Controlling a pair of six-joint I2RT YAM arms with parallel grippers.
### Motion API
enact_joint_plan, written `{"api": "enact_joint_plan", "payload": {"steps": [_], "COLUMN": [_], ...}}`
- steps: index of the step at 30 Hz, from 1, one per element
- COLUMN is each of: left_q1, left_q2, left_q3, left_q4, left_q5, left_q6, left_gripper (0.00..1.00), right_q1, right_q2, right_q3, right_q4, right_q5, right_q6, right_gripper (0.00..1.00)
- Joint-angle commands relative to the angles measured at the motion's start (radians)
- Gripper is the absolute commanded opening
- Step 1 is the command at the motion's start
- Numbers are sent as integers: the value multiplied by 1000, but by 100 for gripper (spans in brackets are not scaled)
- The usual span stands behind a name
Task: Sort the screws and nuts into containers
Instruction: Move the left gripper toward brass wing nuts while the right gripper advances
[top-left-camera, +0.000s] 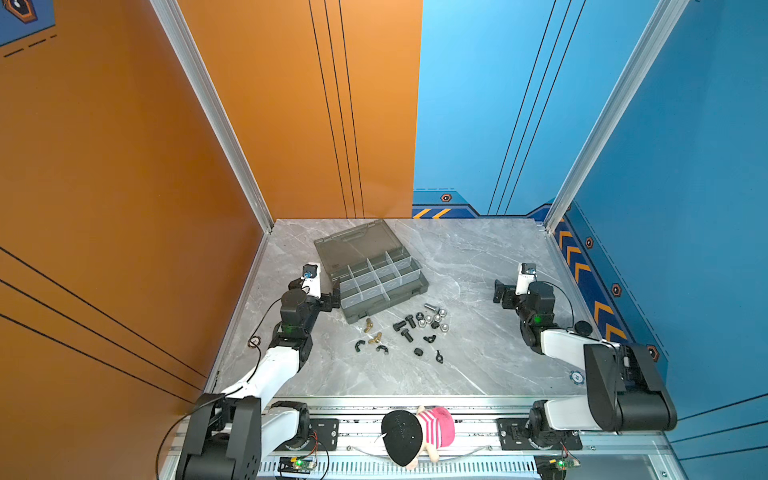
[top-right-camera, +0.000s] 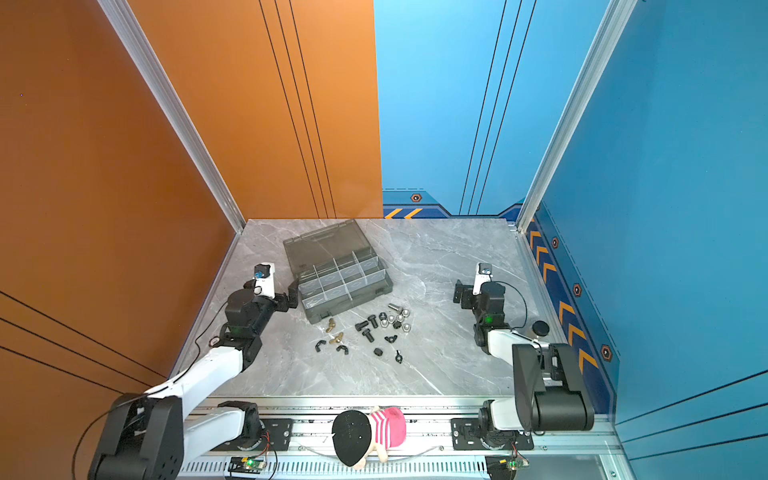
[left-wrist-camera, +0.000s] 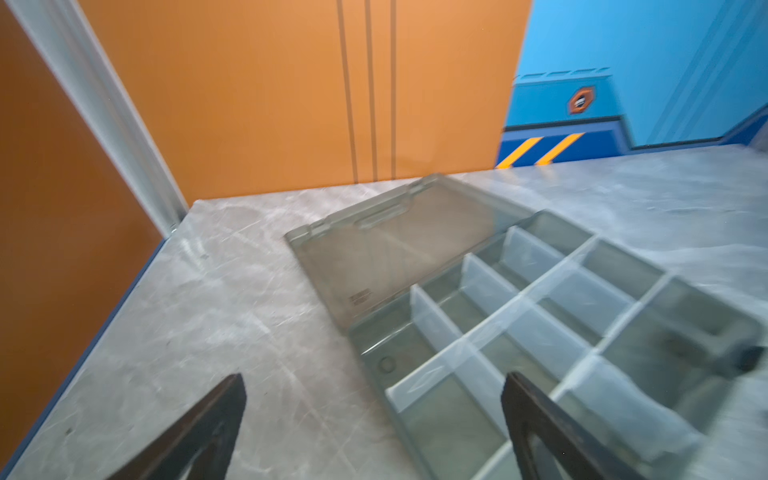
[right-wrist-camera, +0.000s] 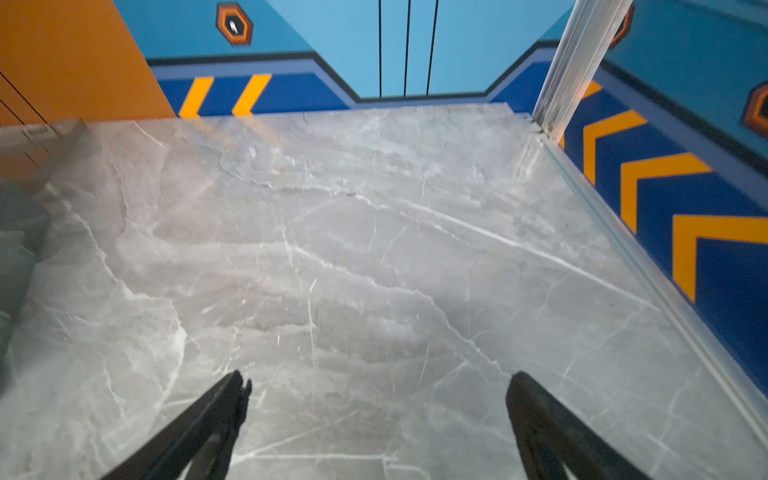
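In both top views the open organiser case (top-left-camera: 386, 308) sits left of the frame's middle, its lid (top-left-camera: 353, 243) folded back toward the upper edge and its containers (top-left-camera: 374, 282) empty. The screws (top-left-camera: 405, 328) and nuts (top-left-camera: 436, 321) lie loose on the table (top-left-camera: 478, 257) just below and right of it; brass wing nuts (top-left-camera: 372, 331) mark the heap's left side; black wing nuts (top-left-camera: 360, 345) lie lowest; nothing is sorted yet. The left gripper (top-left-camera: 316, 286) hangs at the case's left end; the right gripper (top-left-camera: 517, 289) is well apart at centre right.

In the left wrist view the fingers (left-wrist-camera: 216, 415) are spread wide and empty, one over bare table, one over the nearest cells.

In the right wrist view the fingers (right-wrist-camera: 216, 415) are equally spread over bare marble; no hardware shows.

To begin well, I judge, take an outlying piece rather than the crowded cluster; descend straight, fingers astride it; close low; keep bolts and nuts in separate cells.
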Motion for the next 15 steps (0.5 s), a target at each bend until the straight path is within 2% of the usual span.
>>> {"api": "enact_joint_plan", "payload": {"steps": [1, 5, 9, 15], "left_q1": [-64, -180, -289, -420], "left_q2": [-68, -123, -127, -94], "left_q3": [37, 73, 130, 173], "left_q4": [-169, -328, -530, -666], "left_q5": [22, -15, -64, -115], "left_q6": [-26, -26, -76, -144], "left_gripper": [98, 98, 98, 98], "right_q1": [17, 74, 158, 273], "right_q2": [-95, -133, -120, -81], "right_q3": [106, 234, 342, 415], "right_q4": [-298, -574, -795, -934], "right_q5": [-55, -102, -120, -148], "right_q6": [47, 74, 102, 191], "right_gripper": [99, 99, 99, 99]}}
